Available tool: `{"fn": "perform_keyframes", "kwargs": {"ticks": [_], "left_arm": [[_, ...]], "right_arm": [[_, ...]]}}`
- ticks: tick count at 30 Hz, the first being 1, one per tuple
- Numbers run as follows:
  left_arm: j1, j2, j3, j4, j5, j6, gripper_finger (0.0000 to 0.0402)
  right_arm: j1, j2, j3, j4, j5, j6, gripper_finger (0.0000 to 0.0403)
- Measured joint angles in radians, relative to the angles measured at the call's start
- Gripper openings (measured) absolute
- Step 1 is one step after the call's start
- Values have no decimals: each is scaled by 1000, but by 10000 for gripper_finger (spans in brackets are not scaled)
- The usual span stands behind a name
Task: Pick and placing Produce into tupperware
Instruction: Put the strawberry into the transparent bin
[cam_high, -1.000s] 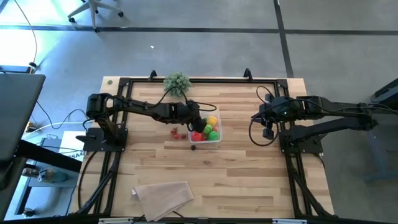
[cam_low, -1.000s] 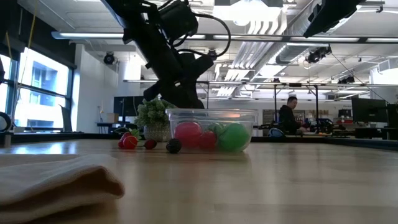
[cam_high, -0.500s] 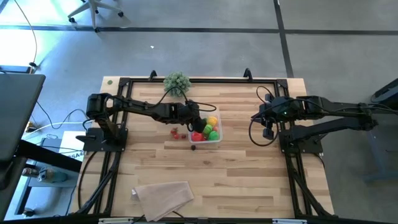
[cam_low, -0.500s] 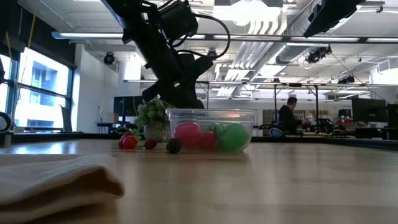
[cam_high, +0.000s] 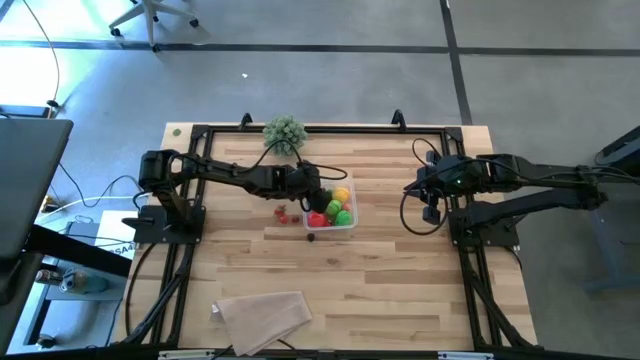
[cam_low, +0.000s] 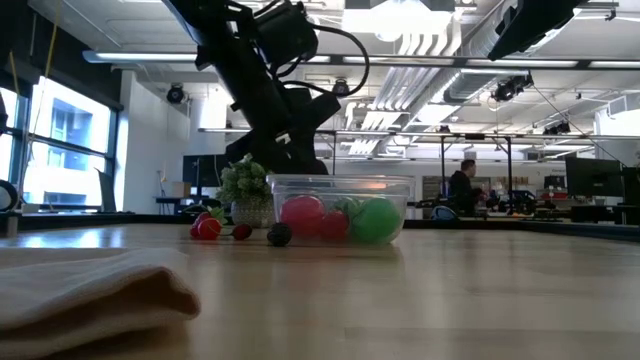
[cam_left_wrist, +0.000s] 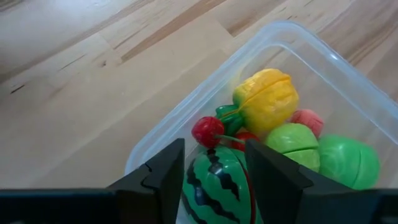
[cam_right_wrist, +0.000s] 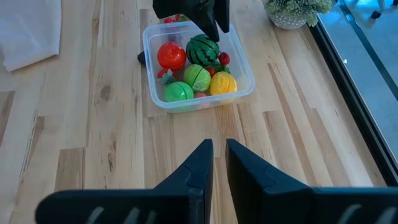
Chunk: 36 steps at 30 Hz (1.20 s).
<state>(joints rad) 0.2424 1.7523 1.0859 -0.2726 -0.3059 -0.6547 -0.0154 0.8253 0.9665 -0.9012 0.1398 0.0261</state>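
The clear tupperware (cam_high: 350, 226) stands at the table's middle, holding a yellow fruit (cam_left_wrist: 267, 99), green pieces (cam_left_wrist: 348, 162), a red cherry (cam_left_wrist: 208, 129) and a red fruit (cam_right_wrist: 171, 55). The striped watermelon (cam_left_wrist: 214, 183) lies in the tub's left end. My left gripper (cam_left_wrist: 214, 149) hangs over that end, slanting down, open, its fingers above the watermelon. My right gripper (cam_right_wrist: 219, 146) waits shut, high at the table's right. Loose red pieces (cam_high: 282, 213) and a dark one (cam_high: 311, 236) lie on the wood beside the tub. My left gripper has its fingers (cam_left_wrist: 168, 168) over the edge of the watermelon (cam_left_wrist: 217, 193), slanting down from the table's left. Whether they touch it I cannot tell. The watermelon sits low in the tub among the other pieces (cam_right_wrist: 202, 48).
A bushy grey-green plant (cam_high: 285, 131) stands at the far edge behind the tub. A folded beige cloth (cam_high: 262, 315) lies at the near left. Bare wood spreads between the tub and my right arm (cam_high: 500, 175).
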Motion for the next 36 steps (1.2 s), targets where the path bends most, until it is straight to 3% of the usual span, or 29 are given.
{"fn": "perform_keyframes", "kwargs": {"ticks": [5,11,18,23,36], "left_arm": [[0,-9,0,-8,1,20,159],[-9,-92,73,-220,11,-12,139],[-71,-191,117,-608,46,-363,128],[-116,-197,114,-733,-3,-520,142],[-118,-196,-57,-605,-2,-549,205]], "right_arm": [[0,0,0,0,0,0,34],[0,0,0,0,0,0,34],[0,0,0,0,0,0,34],[0,0,0,0,0,0,34],[0,0,0,0,0,0,34]]}}
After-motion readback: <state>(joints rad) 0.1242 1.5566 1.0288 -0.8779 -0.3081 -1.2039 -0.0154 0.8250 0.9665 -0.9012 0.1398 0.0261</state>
